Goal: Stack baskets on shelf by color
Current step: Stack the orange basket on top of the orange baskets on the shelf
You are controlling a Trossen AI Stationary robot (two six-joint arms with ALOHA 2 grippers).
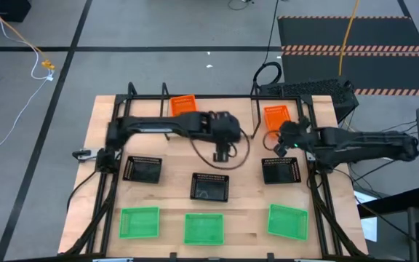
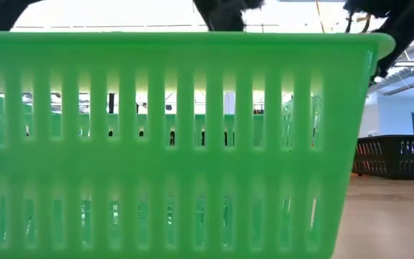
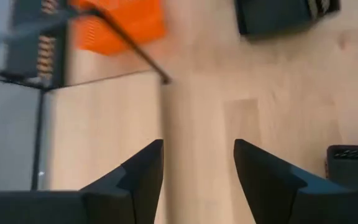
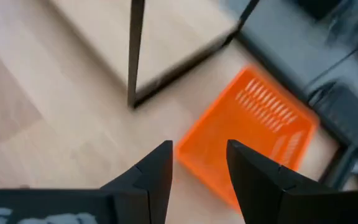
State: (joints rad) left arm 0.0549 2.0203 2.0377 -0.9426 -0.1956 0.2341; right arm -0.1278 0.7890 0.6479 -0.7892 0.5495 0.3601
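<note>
Two orange baskets stand at the table's far side: one [image 1: 183, 104] inside the black rod shelf [image 1: 255, 109], one [image 1: 276, 116] to the shelf's right. Three black baskets [image 1: 142, 169] [image 1: 210, 186] [image 1: 280, 169] sit in a middle row, and three green baskets [image 1: 139, 222] [image 1: 204, 228] [image 1: 288, 221] in the near row. My left gripper [image 1: 222, 154] hangs open over bare wood [image 3: 197, 124] at the table's middle. My right gripper [image 1: 279, 143] is open, tilted down just near of the right orange basket [image 4: 253, 137], touching nothing.
In the low view the middle green basket [image 2: 171, 144] fills the picture, with a black basket [image 2: 397, 157] behind it at the right. A shelf post [image 4: 134, 56] stands close beside my right gripper. Bare wood lies between the black row and the shelf.
</note>
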